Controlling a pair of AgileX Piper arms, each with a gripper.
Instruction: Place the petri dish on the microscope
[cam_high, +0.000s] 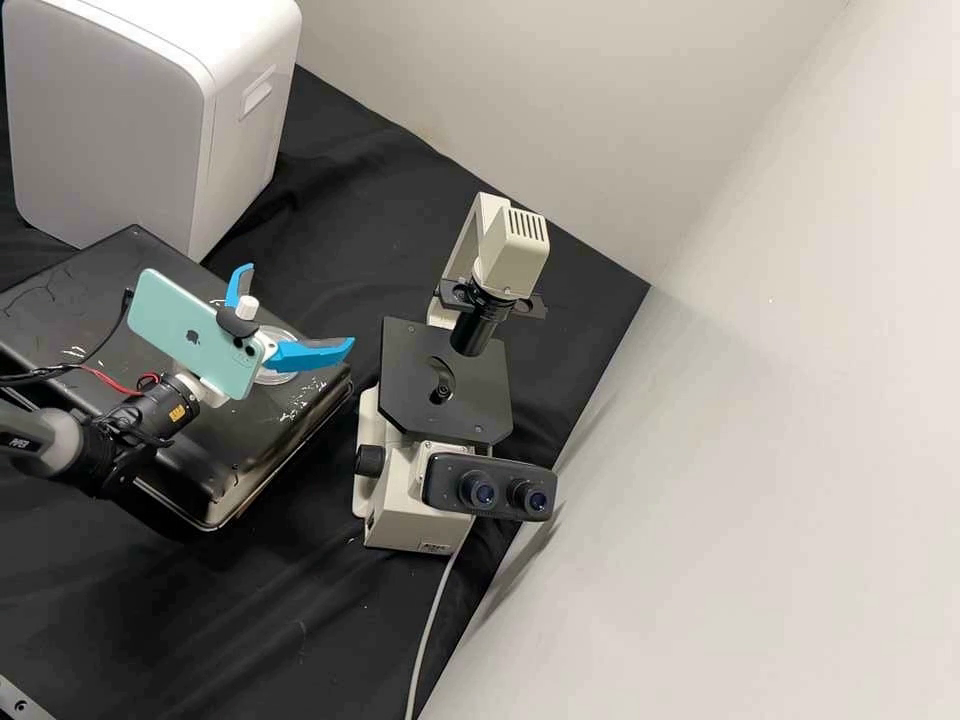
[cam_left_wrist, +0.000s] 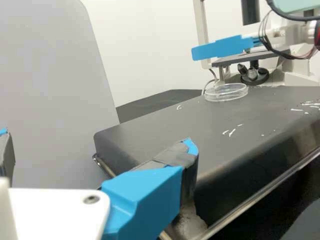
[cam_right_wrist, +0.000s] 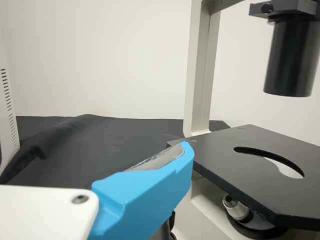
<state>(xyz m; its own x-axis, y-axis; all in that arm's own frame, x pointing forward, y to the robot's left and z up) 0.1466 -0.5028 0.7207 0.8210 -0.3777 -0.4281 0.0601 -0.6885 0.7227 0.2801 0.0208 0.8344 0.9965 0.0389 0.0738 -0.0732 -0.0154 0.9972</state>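
Currently right gripper (cam_high: 300, 306) is held, fingers spread, above clear round petri dish (cam_left_wrist: 227, 91) on black tray (cam_high: 250, 450); left gripper (cam_left_wrist: 95, 140) likewise spread.

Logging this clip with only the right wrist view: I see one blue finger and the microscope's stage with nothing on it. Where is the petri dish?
Observer: The petri dish lies flat on a scratched black tray beside the microscope, not on its stage.
Operator: Does the right gripper have hold of it?
Observer: No. In the high view the right gripper is open, with its two blue fingers spread wide above the dish.
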